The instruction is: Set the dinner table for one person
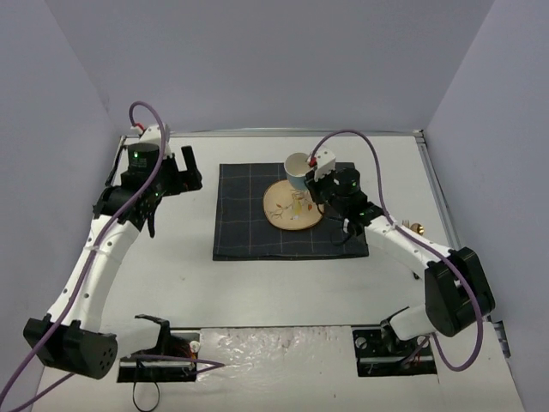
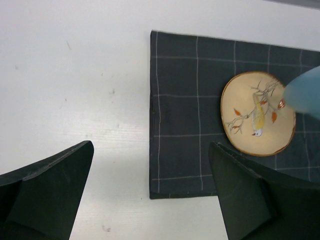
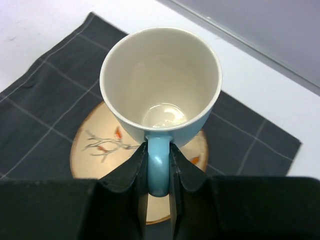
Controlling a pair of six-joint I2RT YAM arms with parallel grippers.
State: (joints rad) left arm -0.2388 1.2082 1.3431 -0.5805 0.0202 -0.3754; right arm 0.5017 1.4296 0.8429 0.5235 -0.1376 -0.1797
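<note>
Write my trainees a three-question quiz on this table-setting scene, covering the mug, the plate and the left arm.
1. Multiple choice: the right gripper grips the mug by its A) rim, B) handle, C) base.
2. Fill in: the bird-painted plate lies on the dark checked ____.
3. True or false: the left gripper is shut on the plate.

Key: 1 B. 2 mat. 3 False: its jaws stand open with nothing between them.

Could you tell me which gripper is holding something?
The right gripper, shut on the handle of the blue mug; the left gripper hangs open and empty.
</note>
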